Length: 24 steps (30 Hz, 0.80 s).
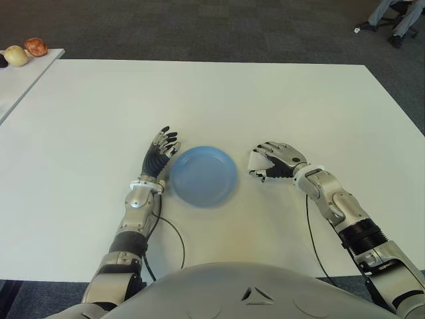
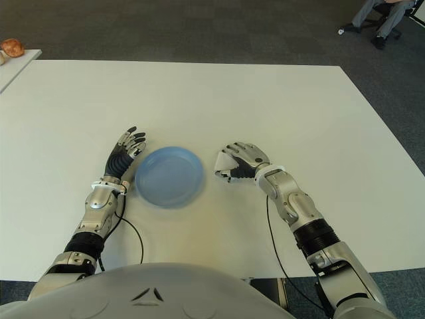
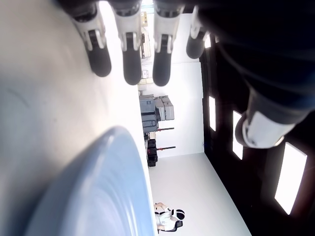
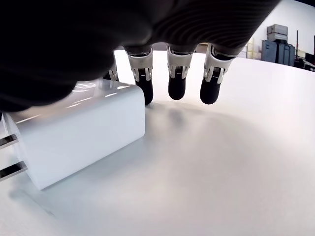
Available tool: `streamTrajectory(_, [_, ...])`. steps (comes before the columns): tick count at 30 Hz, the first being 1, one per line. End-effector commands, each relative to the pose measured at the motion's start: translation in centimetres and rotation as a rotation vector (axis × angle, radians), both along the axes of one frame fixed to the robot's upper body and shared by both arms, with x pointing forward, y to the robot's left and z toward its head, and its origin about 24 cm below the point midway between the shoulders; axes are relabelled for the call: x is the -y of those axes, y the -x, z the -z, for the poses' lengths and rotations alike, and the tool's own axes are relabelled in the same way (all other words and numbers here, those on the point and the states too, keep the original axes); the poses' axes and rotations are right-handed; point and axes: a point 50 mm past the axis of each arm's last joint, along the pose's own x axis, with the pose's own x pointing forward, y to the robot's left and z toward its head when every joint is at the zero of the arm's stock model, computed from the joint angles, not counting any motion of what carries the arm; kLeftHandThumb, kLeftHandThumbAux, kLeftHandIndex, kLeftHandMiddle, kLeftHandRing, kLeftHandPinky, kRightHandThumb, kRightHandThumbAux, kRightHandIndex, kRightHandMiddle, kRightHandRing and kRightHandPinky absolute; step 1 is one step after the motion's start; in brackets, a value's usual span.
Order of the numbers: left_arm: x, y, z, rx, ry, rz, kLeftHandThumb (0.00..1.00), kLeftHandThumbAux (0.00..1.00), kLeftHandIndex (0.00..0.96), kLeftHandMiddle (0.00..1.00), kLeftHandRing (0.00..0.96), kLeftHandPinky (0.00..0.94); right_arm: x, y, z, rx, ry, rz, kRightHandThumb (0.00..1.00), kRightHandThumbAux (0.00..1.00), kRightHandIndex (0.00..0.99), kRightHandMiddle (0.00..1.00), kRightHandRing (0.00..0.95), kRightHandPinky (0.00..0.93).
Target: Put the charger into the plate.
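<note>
We are seeing the white charger [image 4: 78, 135] lying on the bench [image 1: 265, 100], just right of the blue plate [image 1: 203, 175]. The right hand [image 1: 275, 161] is arching over it, fingers curled but not clamping. The left hand [image 1: 159, 154] is lying open beside the plate's left rim.

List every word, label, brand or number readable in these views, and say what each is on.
None can be read.
The white charger under the right hand shows plain faces with no print visible.
The blue plate beside the left hand and the white table bear no markings.
</note>
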Motion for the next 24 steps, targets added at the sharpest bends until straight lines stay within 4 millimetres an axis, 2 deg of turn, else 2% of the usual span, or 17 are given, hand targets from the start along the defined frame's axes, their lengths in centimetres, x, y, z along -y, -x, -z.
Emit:
streamTrajectory(1, [0.29,1.76,2.25,-0.126,0.016,0.003,0.000,0.552,0.089,0.206,0.195,0.186,0.12,0.59,1.01,-0.051,0.008,-0.004,0.313,0.120,0.000,0.000,0.000,0.000])
streamTrajectory(24, [0.30,1.93,2.09,-0.128,0.012,0.000,0.000,0.548,0.077,0.192,0.183,0.166,0.14,0.99,1.24,-0.061,0.023,-0.013,0.317,0.116,0.000,0.000,0.000,0.000])
